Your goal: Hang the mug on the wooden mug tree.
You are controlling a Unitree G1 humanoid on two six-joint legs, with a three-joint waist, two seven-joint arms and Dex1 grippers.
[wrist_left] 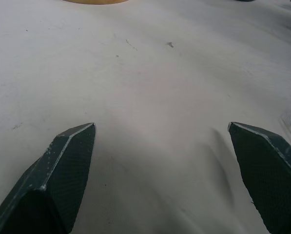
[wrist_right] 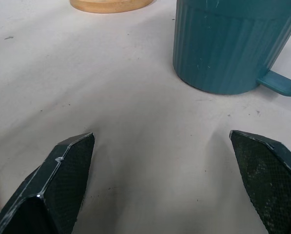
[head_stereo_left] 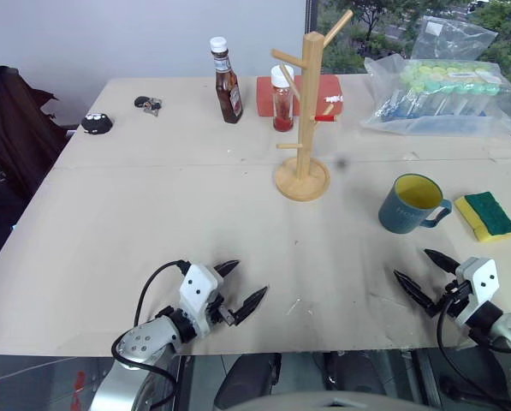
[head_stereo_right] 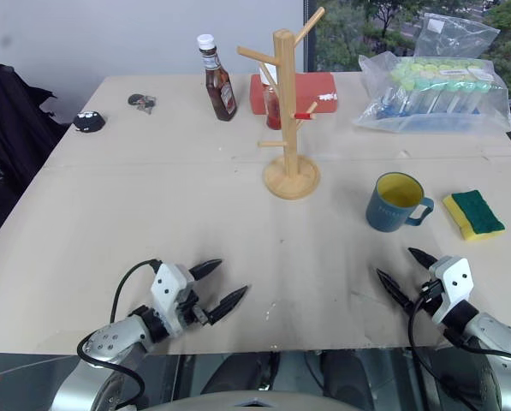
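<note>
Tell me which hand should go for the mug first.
The right hand. It is open, empty and close to the mug, which stands upright with its handle toward the sponge. The left hand, also open, sits farther away, across the table.

The pale surface [head_stereo_left: 195, 205] carries the wooden mug tree [head_stereo_left: 303, 120] at centre and the mug [head_stereo_left: 412, 204] upright beside a sponge [head_stereo_left: 487, 215]. Farther back stand a brown sauce bottle [head_stereo_left: 226, 80], a red-filled jar [head_stereo_left: 282, 99], a plastic bag [head_stereo_left: 443, 92], keys [head_stereo_left: 149, 104].

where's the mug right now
The mug stands upright on the table's right side, just left of the sponge, right of the mug tree, ahead of the right gripper.
</note>
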